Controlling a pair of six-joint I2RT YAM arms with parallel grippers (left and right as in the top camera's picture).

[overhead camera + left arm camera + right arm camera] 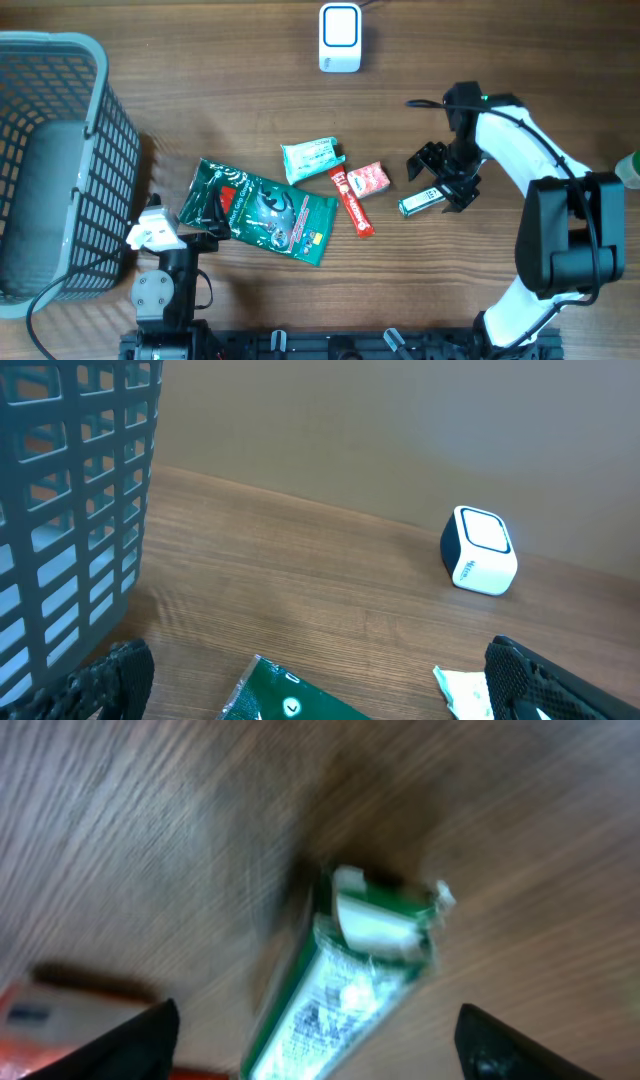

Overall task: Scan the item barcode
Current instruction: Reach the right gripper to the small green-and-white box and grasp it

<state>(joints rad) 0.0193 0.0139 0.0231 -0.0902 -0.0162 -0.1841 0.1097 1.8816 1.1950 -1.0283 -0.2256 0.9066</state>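
Observation:
A small green stick packet [421, 202] with a white printed face lies on the wooden table right of centre. My right gripper [445, 180] hovers over it, open. In the right wrist view the packet [350, 970] lies between the two dark fingertips, which do not touch it; the view is blurred. The white scanner [340, 38] stands at the table's far edge, also seen in the left wrist view as a white and dark box [480, 550]. My left gripper [200, 222] is open at the near left, holding nothing, at the edge of a large green bag [290, 700].
The large green bag [270, 212], a teal packet [312, 158], a red box [368, 179] and a red stick [352, 203] lie mid-table. A grey mesh basket [60, 150] stands at the left edge.

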